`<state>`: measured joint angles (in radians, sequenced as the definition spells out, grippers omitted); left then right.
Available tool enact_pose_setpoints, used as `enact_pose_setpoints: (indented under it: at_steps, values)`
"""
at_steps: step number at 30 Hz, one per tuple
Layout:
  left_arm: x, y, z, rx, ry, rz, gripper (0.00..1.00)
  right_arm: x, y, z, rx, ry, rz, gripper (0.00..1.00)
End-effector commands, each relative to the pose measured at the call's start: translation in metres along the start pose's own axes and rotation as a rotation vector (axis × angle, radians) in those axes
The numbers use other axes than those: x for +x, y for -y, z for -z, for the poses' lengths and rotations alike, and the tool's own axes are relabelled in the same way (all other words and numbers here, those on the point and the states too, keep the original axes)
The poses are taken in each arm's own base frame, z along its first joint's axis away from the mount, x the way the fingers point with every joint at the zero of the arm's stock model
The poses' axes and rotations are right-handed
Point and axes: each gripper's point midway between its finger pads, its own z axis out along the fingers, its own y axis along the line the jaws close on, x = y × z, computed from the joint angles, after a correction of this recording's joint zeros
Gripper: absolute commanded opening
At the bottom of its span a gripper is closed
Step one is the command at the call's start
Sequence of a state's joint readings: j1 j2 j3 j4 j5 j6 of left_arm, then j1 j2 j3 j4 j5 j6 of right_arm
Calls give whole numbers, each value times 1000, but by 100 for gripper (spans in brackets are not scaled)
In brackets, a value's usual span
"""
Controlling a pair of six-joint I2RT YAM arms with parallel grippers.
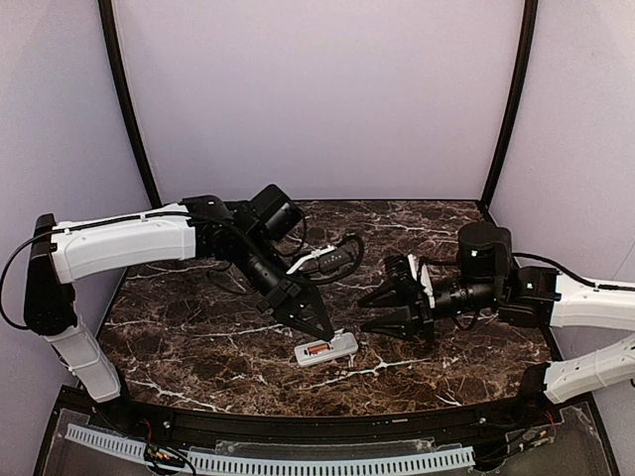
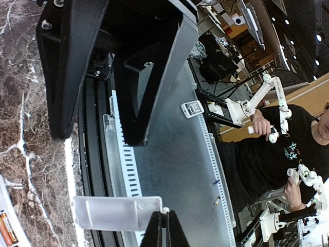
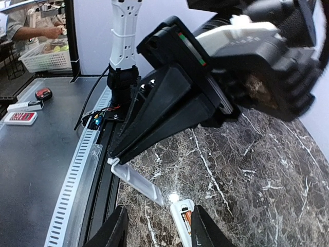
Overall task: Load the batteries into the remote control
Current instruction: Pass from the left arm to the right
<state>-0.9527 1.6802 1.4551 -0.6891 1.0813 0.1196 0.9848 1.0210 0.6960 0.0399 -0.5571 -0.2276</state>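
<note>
Remote (image 1: 325, 349): near table's (image 1: 198, 347) front edge, back open, batteries (image 1: 317, 349) seated.
Left gripper (image 1: 324, 331): jaws pinching cover (image 2: 115, 212).
Right gripper (image 1: 364, 312): jaws partly open, empty.

Left end effector (image 2: 164, 220) pinching translucent white cover (image 2: 115, 212), orange batteries (image 2: 6, 229) at lower-left edge, marble table (image 2: 25, 103) beneath

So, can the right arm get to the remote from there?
Probably yes. The remote lies on the table well below the open right gripper with nothing between. The left gripper, pinching the cover, sits well above the remote and could crowd it.
</note>
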Motion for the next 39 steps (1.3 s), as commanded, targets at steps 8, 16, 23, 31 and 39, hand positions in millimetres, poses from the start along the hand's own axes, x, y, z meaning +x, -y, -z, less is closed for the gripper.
enact_pose_setpoints:
  at_steps: [8,16,23,31,39]
  values:
    - [1,31,0,102,3,-10,0,2,-31,-32,-56,-128,143,37]
    - [3,30,-2,107,-5,0,0,2,-31,-42,-46,-153,167,33]
    - [3,25,-4,96,-8,12,1,-1,-37,-49,-65,-153,178,20]
    - [-7,27,6,4,20,-49,33,-6,-40,-50,-59,-142,154,0]
    - [-51,15,66,-276,289,-189,79,-15,-31,-43,3,-78,92,0]
